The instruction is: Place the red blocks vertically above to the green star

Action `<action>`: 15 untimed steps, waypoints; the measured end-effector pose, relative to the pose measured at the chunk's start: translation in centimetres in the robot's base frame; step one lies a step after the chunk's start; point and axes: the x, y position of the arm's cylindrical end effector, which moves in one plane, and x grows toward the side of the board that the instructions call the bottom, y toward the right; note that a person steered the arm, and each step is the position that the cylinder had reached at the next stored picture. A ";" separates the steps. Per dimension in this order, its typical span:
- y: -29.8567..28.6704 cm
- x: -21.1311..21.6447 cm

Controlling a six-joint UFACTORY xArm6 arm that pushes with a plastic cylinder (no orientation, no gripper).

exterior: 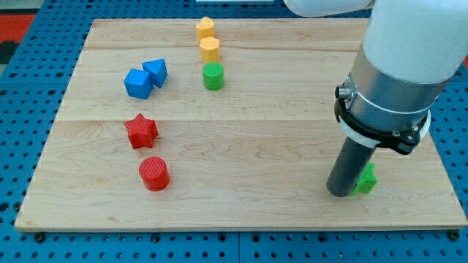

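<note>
A red star (140, 131) lies at the board's left, and a red cylinder (154, 174) sits just below it. The green star (365, 179) lies near the view's bottom right, largely hidden behind my rod. My tip (341, 192) rests on the board, touching the green star's left side. Both red blocks are far to the left of my tip.
A blue cube (138, 84) and a blue triangular block (156, 71) sit touching at the upper left. A yellow heart and a yellow hexagonal block (205, 29) (210, 50) stand at the top centre above a green cylinder (213, 76). The wooden board (248, 146) ends near the green star.
</note>
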 end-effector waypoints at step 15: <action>-0.8 -6.7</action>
